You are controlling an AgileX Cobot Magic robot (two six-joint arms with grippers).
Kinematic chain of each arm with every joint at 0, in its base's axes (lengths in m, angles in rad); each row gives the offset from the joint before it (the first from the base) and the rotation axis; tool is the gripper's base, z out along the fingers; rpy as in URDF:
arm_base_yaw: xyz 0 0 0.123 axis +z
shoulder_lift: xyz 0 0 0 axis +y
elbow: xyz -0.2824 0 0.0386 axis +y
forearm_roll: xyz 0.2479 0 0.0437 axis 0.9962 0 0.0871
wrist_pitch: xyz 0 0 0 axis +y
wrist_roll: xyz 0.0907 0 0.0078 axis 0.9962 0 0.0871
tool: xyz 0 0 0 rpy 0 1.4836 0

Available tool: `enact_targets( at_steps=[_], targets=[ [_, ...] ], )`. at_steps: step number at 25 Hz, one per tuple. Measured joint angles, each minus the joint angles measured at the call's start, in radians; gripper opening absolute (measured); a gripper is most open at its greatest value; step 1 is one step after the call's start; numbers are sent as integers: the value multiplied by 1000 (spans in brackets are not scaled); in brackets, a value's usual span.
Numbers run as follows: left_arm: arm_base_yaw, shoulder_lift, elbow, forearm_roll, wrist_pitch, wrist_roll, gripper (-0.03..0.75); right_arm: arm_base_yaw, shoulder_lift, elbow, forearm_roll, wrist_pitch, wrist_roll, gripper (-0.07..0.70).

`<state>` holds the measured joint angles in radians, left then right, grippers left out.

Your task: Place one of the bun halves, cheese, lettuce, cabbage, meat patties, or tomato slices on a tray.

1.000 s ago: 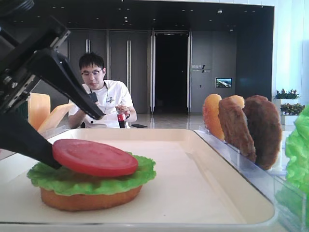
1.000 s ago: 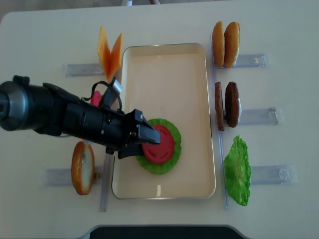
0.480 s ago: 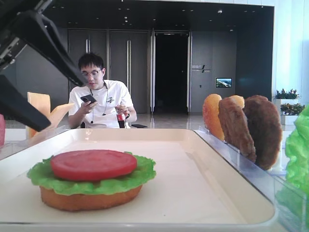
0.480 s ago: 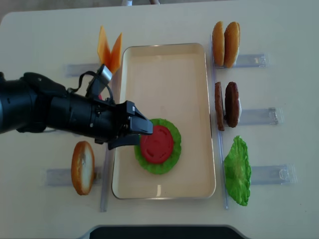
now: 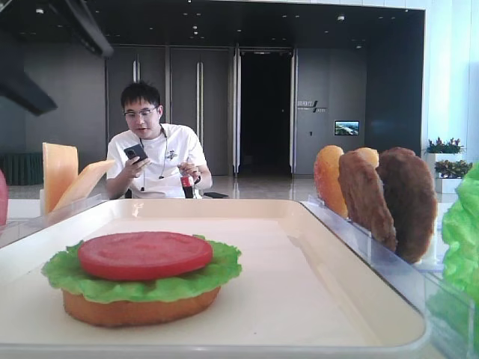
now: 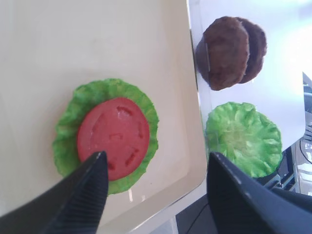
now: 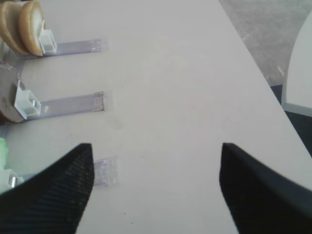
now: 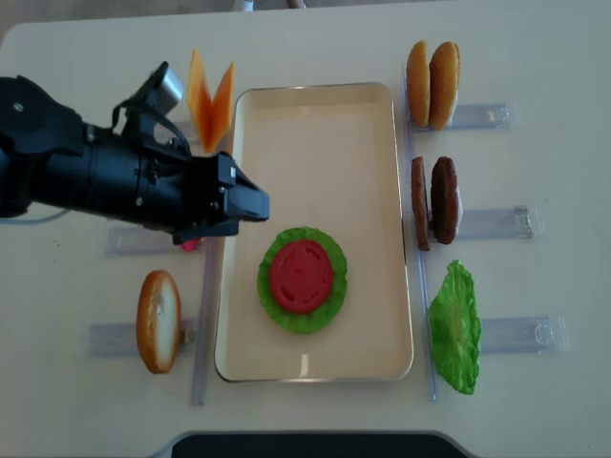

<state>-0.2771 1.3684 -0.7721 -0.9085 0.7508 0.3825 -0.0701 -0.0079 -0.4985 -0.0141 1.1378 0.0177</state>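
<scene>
On the cream tray a bun half lies flat, with a lettuce leaf on it and a red tomato slice on top. The left wrist view looks down on the same tomato slice and lettuce on the tray. My left gripper hangs open and empty over the tray's left rim, up and left of the stack, touching nothing. In the right wrist view my right gripper is open over bare table, with nothing between its fingers.
Right of the tray, clear racks hold two bun halves, two meat patties and a loose lettuce leaf. On the left stand cheese slices and another bun half. A seated person is behind the table.
My left gripper has let go of the tomato slice, which now rests on the lettuce. It then drew back to the left and upward, away from the stack.
</scene>
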Motion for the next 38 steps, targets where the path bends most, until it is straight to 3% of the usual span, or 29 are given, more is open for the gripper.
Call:
enact_targets(
  at_steps=[11, 16, 22, 31, 38],
  targets=[
    [0, -62, -125, 101, 42, -16, 484, 0, 0, 0, 0, 0, 0, 538],
    [0, -65, -184, 264, 44, -123, 484, 0, 0, 0, 0, 0, 0, 538],
    [0, -65, -224, 554, 56, -291, 484, 0, 0, 0, 0, 0, 0, 538],
    [0, -55, -228, 806, 162, -398, 527, 0, 0, 0, 0, 0, 0, 538],
    [0, -55, -228, 1015, 274, -562, 546, 0, 0, 0, 0, 0, 0, 538]
  ],
)
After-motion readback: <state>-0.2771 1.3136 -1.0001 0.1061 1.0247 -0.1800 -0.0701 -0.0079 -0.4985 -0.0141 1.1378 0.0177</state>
